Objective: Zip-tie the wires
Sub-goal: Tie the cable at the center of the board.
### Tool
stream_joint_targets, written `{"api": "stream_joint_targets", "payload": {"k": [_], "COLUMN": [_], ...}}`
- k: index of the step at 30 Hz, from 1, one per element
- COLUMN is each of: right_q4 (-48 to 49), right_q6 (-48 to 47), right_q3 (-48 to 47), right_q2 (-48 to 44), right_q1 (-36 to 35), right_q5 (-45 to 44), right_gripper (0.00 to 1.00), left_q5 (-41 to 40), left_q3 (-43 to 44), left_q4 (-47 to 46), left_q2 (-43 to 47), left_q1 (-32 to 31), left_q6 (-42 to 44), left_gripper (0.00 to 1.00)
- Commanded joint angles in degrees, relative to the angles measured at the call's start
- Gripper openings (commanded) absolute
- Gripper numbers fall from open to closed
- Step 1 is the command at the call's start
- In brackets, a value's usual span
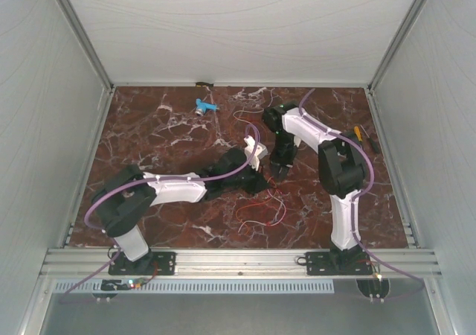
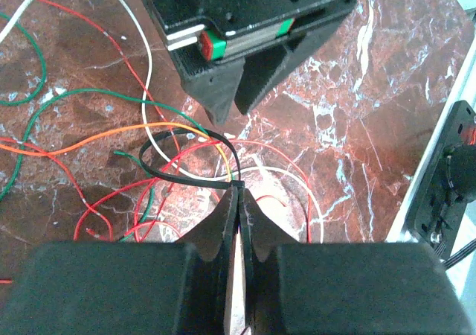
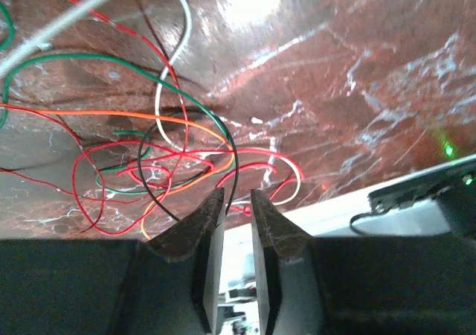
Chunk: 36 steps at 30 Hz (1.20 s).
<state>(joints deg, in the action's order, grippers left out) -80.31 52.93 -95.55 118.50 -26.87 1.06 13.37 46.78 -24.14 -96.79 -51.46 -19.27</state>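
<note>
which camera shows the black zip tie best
The left wrist view: the zip tie is a black loop among the wires, pinched in the left end effector. The right wrist view shows only part; in the top view it is too small.

The worktop [image 1: 149, 134] is a dark red marble-look slab with white veins running all over it, glossy enough to throw glare in the wrist views. Lying on it toward the near middle is the messy tangle of the wires [image 1: 264, 208]: thin red, orange, white and green strands curling over each other. A black zip tie [image 2: 142, 156] is looped in among them. Up near the far edge sits a small blue plastic piece [image 1: 204, 106], well apart from the tangle. Over by the right edge there's a small tool [image 1: 362, 136] with a yellowish handle.
</note>
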Motion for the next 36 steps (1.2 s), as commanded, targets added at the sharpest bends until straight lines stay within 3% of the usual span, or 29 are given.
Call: {"api": "stream_joint_targets", "payload": {"k": [1,5,11,13,15,16,18,19,20,23,24,27,28,30,32,34,36], "right_q4": [5.1,14.12,24.52,27.53,28.56,26.9,22.24,17.64,12.3,0.46,3.17,18.5,22.72,30.08,39.69,51.56,62.64], "right_q6": [-7.68,-10.37,-7.6,-7.98,-9.75,-10.34,-11.99,-10.31,-9.78,-9.23,-10.28,-17.13,-18.57,-18.69,-20.49,-23.15,-36.85], "right_q3": [0.15,4.55,12.92,15.96,16.93,15.95,12.74,10.04,7.02,-1.07,-0.47,5.8,8.11,13.01,19.95,30.43,39.51], "right_q2": [0.35,-3.57,-19.79,-23.65,-24.81,-24.22,-21.21,-18.51,-15.53,-7.56,-8.26,-18.08,-22.49,-32.77,-40.36,-46.88,-53.29], "right_q1": [-0.04,-0.08,-1.2,-1.26,-1.25,-1.21,-1.37,-1.8,-2.58,-4.53,-5.2,-4.27,-4.22,-5.77,-6.88,-6.83,-6.83], "right_q5": [-3.12,-3.01,-21.78,-24.1,-25.87,-26.96,-30.08,-34.32,-38.92,-45.28,-45.39,-32.97,-30.43,-34.6,-37.98,-40.42,-34.49], "right_gripper": [0.18,0.18,0.22,0.36,0.71,0.74,0.7,0.82,0.86,0.85,0.85,0.7,0.69,0.77,0.96,0.98,0.98], "left_q5": [1.66,2.17,2.94,3.11,3.4,3.52,3.79,3.9,4.15,5.09,5.33,5.53,5.68,6.14,6.83,7.19,7.97], "left_q3": [-0.02,0.12,0.0,-0.15,-0.2,-0.24,-0.13,-0.04,0.24,1.21,1.45,1.76,1.83,2.18,2.57,3.15,3.65], "left_q4": [-3.92,-4.32,-3.75,-3.55,-3.47,-3.36,-2.97,-2.68,-2.4,-1.25,-1.01,-0.23,0.22,1.0,1.72,2.56,3.42], "left_q2": [0.81,0.38,0.9,1.05,1.08,1.08,1.12,1.02,1.01,0.49,0.4,0.59,0.71,1.1,1.41,1.33,1.19], "left_q1": [0.16,0.23,0.63,0.86,1.21,1.33,1.54,1.68,1.83,2.02,2.11,2.33,2.44,2.73,2.79,2.93,3.45], "left_q6": [-0.42,-0.43,-0.55,-0.52,-0.6,-0.6,-0.68,-0.87,-1.13,-1.84,-1.91,-2.45,-2.56,-2.53,-2.34,-2.18,-2.45], "left_gripper": [0.0,0.0,0.0,0.0,0.0,0.0,0.0,0.0,0.0,0.0,0.0,0.0,0.0,0.0,0.0,0.0,0.0]}}
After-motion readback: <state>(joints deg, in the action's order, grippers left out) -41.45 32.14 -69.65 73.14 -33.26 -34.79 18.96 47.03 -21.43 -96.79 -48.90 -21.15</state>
